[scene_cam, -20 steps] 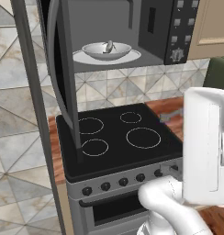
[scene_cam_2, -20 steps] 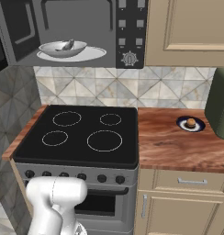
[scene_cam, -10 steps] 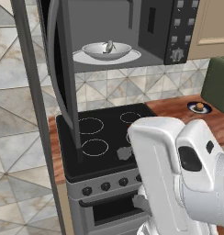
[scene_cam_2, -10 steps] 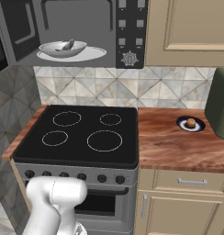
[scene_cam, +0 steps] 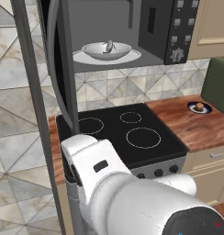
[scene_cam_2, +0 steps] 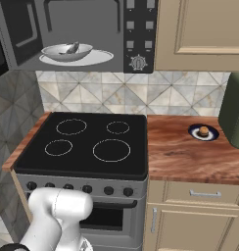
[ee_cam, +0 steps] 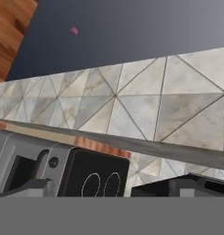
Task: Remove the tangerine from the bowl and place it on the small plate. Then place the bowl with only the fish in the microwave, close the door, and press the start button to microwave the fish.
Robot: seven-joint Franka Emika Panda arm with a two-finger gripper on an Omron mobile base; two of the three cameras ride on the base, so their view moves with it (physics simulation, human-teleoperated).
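A smooth black stovetop [scene_cam_2: 87,144] with thin ring marks is set into the grained wooden surface [scene_cam_2: 190,157]. The tangerine [scene_cam_2: 203,131] is seen on the small plate [scene_cam_2: 196,133]. Above the triangle-tiled wall, the round bowl [scene_cam_2: 58,53] with the fish [scene_cam_2: 71,48] is held inside the open microwave [scene_cam_2: 136,34]. The pincer is released.

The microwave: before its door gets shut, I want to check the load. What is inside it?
Inside the dark microwave, a shallow grey-white bowl holding a silvery fish sits on the white turntable disc. The bowl's bottom is hidden by its rim.
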